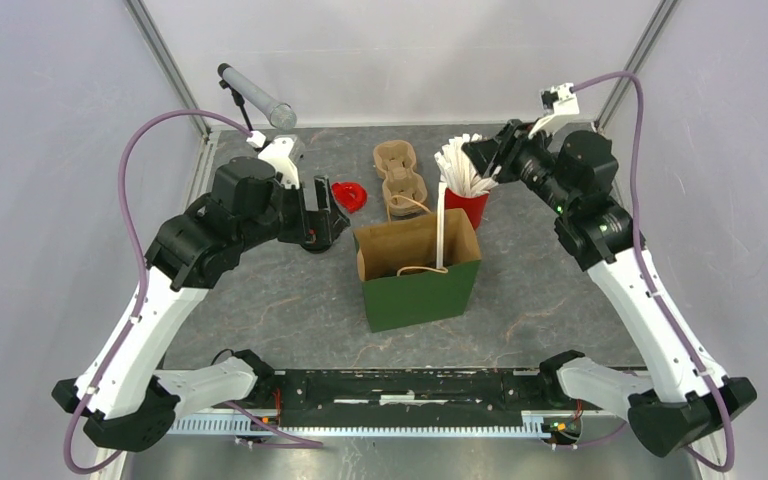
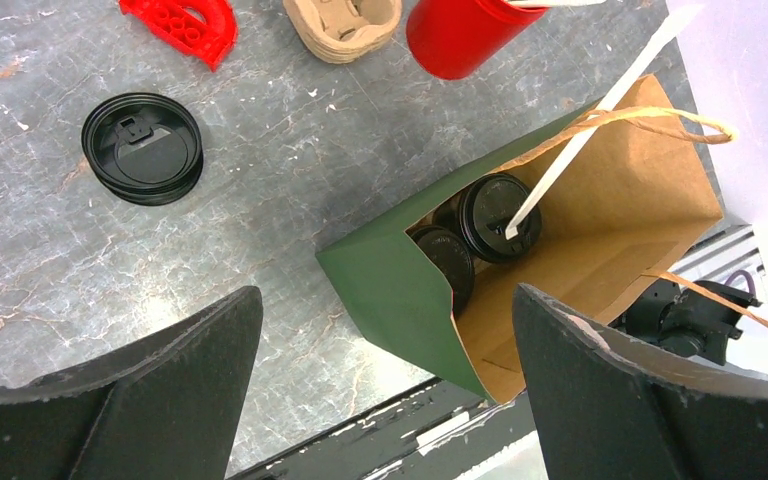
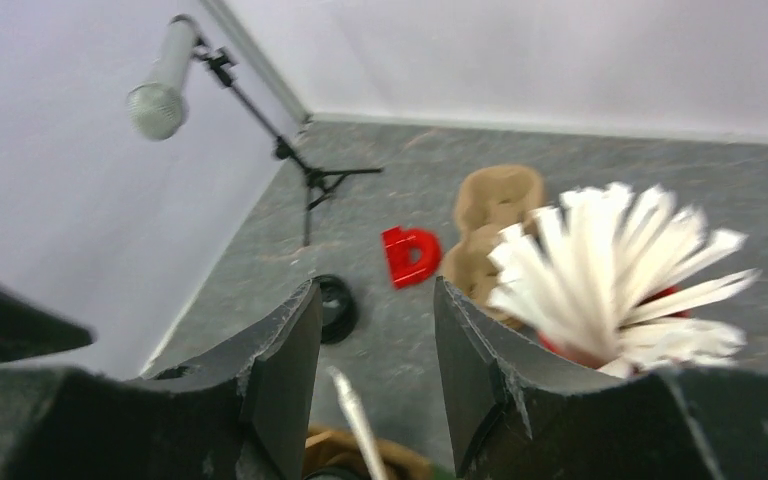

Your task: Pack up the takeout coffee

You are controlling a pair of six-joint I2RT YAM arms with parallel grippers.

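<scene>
The green bag [image 1: 420, 290] stood upright in the middle of the table [image 1: 260, 310], mouth open. Inside it sat two lidded coffee cups [image 2: 500, 215] side by side, with one wrapped straw [image 2: 590, 120] leaning out over the rim. The left hand [image 2: 387, 298] hung near the bag's left side, fingers spread wide, holding nothing. The right hand [image 3: 377, 290] was well above and short of the red cup of straws [image 1: 465, 205], fingers parted, nothing between them.

Robotics laboratory test cell. A grey marbled tabletop [image 1: 280, 300] is enclosed by plain pale walls [image 1: 410, 50] and aluminium corner posts [image 1: 165, 60]. The left arm [image 1: 150, 320] and right arm [image 1: 650, 310] are bolted to a black rail [image 1: 410, 385] at the near edge, trailing purple cables [image 1: 127, 170]. A cylindrical instrument [image 1: 255, 97] on a small tripod stands at far left.
</scene>
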